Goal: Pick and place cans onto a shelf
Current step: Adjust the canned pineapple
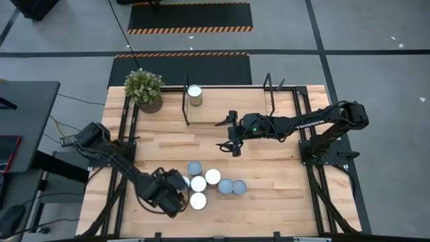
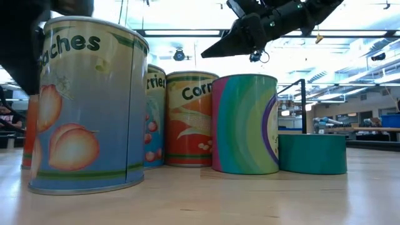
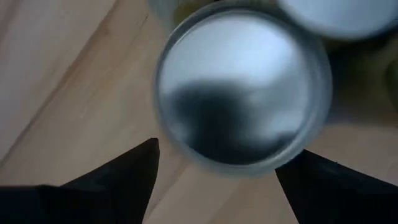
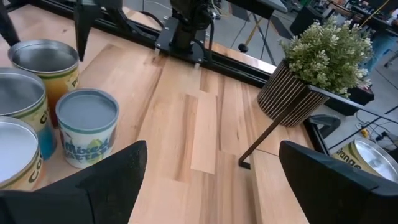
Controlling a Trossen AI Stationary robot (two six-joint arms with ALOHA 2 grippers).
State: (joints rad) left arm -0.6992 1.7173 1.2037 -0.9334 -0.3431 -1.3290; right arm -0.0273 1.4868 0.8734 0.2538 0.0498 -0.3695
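Several cans (image 1: 212, 177) stand upright in a cluster on the near middle of the table. One more can (image 1: 195, 95) stands at the far side between the shelf's black end frames (image 1: 186, 101). My left gripper (image 1: 179, 195) is open at the cluster's left. In the left wrist view its gripper (image 3: 227, 152) hangs over a can's round silvery top (image 3: 242, 87), one finger on each side, without plain touch. In the low view this looks like the red can mostly hidden behind the peach-labelled can (image 2: 87, 103). My right gripper (image 1: 232, 138) is open and empty above the table's middle, also in its wrist view (image 4: 211, 162).
A potted plant (image 1: 143, 89) stands at the far left corner, beside the shelf frame. Black rails (image 1: 124, 134) run along the table's left and right sides. Bare wood (image 1: 269, 168) lies between the cluster and the right arm's base.
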